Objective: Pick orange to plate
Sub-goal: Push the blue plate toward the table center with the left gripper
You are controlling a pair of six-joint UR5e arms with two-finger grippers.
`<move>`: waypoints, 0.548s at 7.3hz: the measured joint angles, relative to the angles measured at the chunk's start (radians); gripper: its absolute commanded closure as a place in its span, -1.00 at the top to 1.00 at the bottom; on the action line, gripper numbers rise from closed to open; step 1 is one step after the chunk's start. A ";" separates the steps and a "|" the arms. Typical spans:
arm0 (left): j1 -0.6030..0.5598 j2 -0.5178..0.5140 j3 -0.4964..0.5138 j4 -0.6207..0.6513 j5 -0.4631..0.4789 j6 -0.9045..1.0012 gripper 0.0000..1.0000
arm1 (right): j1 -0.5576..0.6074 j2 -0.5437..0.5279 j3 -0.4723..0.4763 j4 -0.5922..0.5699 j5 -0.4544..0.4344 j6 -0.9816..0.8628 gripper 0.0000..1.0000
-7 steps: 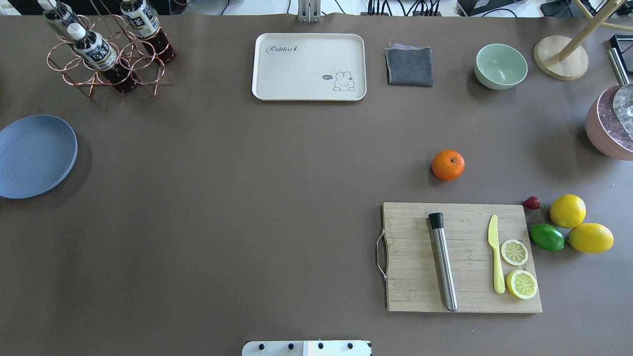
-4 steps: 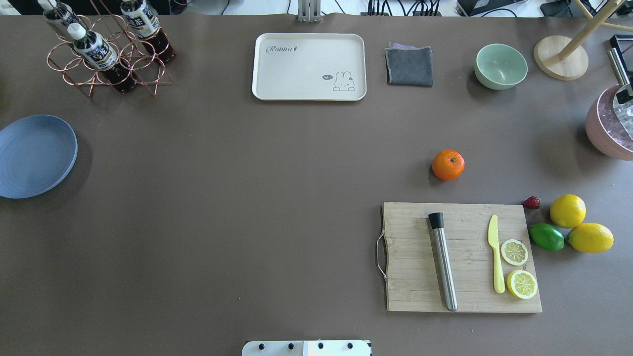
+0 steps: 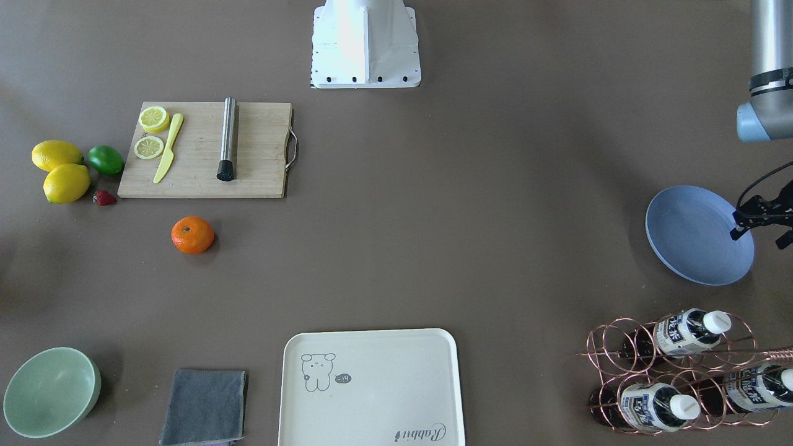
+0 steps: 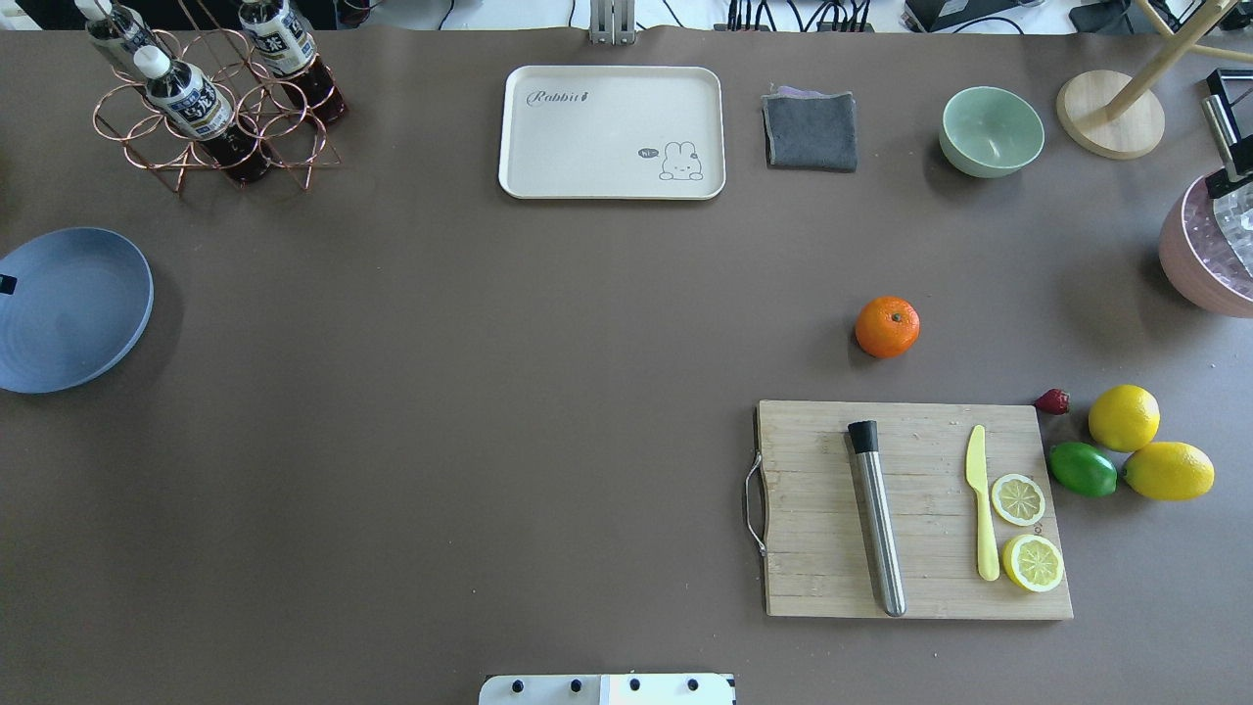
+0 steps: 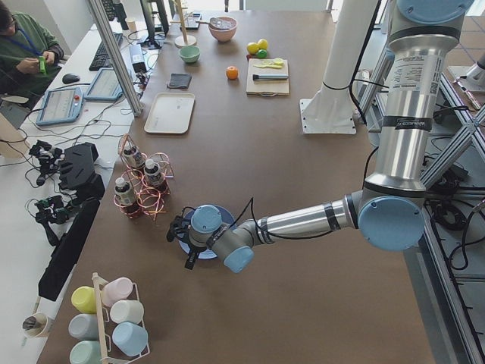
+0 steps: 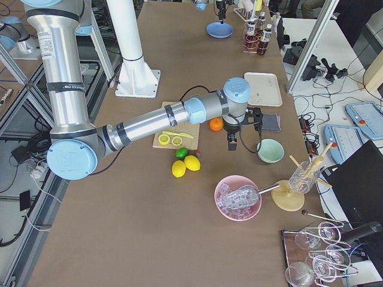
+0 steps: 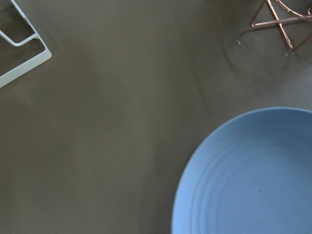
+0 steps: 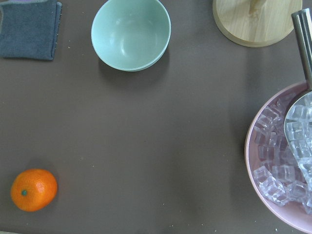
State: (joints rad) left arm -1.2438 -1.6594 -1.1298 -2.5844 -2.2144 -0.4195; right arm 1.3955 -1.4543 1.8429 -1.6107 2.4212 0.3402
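Orange point(image 4: 887, 327) sits on bare table just beyond the cutting board point(image 4: 915, 509), near the right gripper point(image 6: 232, 140) and slightly inboard of it. The left gripper point(image 3: 761, 217) hangs over the plate point(image 4: 73, 308), well apart. Both grippers are open.

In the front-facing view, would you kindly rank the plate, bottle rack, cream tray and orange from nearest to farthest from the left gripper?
1. plate: right side, its edge under the left gripper.
2. bottle rack: bottom right corner.
3. cream tray: bottom centre.
4. orange: far left half.
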 measured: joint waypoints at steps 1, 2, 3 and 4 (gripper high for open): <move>0.005 -0.001 0.005 0.000 0.003 0.000 0.95 | -0.005 0.004 -0.001 0.000 -0.004 0.002 1.00; 0.006 -0.002 0.010 0.000 0.004 0.000 0.95 | -0.010 0.008 -0.002 0.000 -0.010 0.003 1.00; 0.007 -0.002 0.014 0.001 0.003 0.000 0.94 | -0.014 0.012 -0.004 0.000 -0.017 0.003 1.00; 0.009 -0.001 0.021 0.001 0.000 0.001 0.94 | -0.016 0.015 -0.007 0.000 -0.024 0.003 1.00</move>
State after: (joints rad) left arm -1.2349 -1.6599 -1.1089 -2.5834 -2.2140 -0.4185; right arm 1.3793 -1.4393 1.8361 -1.6107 2.3972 0.3435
